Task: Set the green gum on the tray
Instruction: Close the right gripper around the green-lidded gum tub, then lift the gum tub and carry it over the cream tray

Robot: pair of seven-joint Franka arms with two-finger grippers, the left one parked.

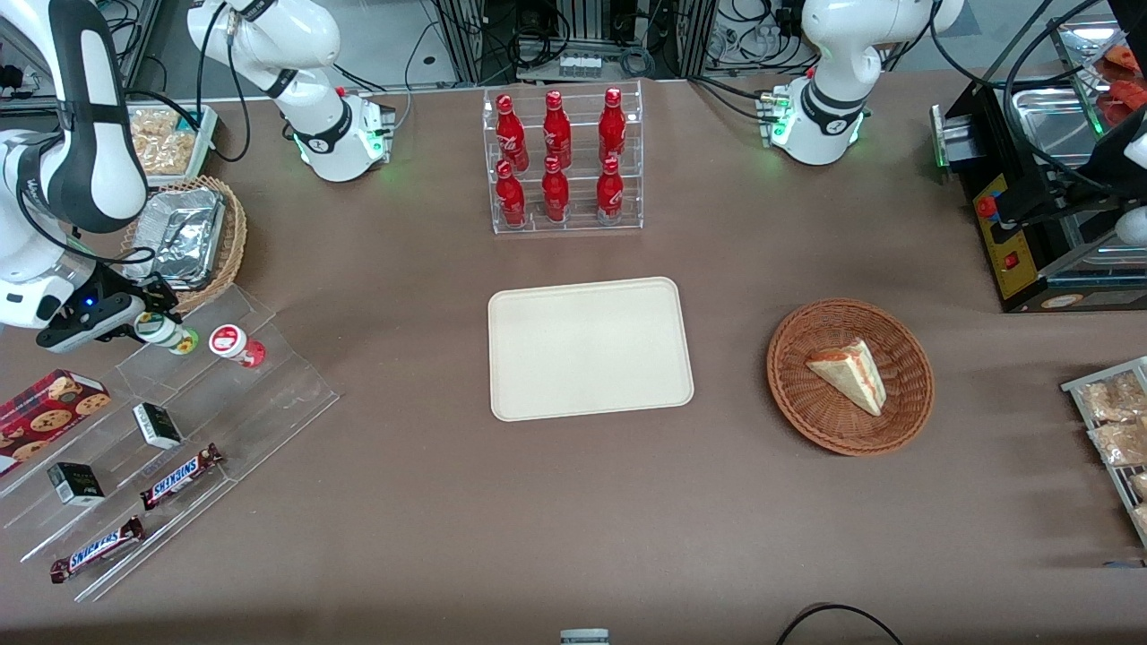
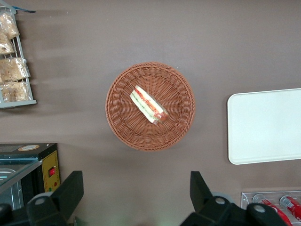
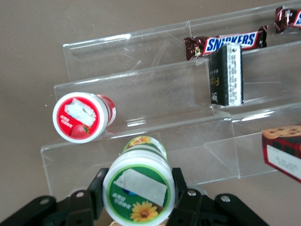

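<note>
Green gum (image 3: 139,190) sits right between the fingers (image 3: 96,188) of the gripper (image 3: 138,197), which pinch the white bottle from both sides just under its lid. You can see the lid pretty well from the wrist camera: green ring, white label, yellow flower printed on it. From the front, the gripper (image 1: 154,324) has the bottle (image 1: 164,331) tilted over on the top step of the clear plastic stand (image 1: 206,394), way over at the working arm's end of the table.

Just beside the fingers, one step down, is the red gum (image 3: 83,116), the twin bottle with a strawberry on its lid. It lies tilted too, close to the green one but not touching it as far as I can tell. One step down from the fingers there's a small black box (image 3: 226,74) standing up, and a step lower still a Snickers bar (image 3: 225,43). A cookie box (image 3: 283,150) pokes in near the gripper as well.

Tray (image 1: 589,348) is well apart from the fingers, toward the middle of the table, flat and cream coloured with nothing on it. Farther from the front camera than the tray is a rack of red bottles (image 1: 560,158). Toward the parked arm's end there's a wicker basket (image 1: 849,376) with a sandwich wedge (image 1: 849,374) in it.
</note>
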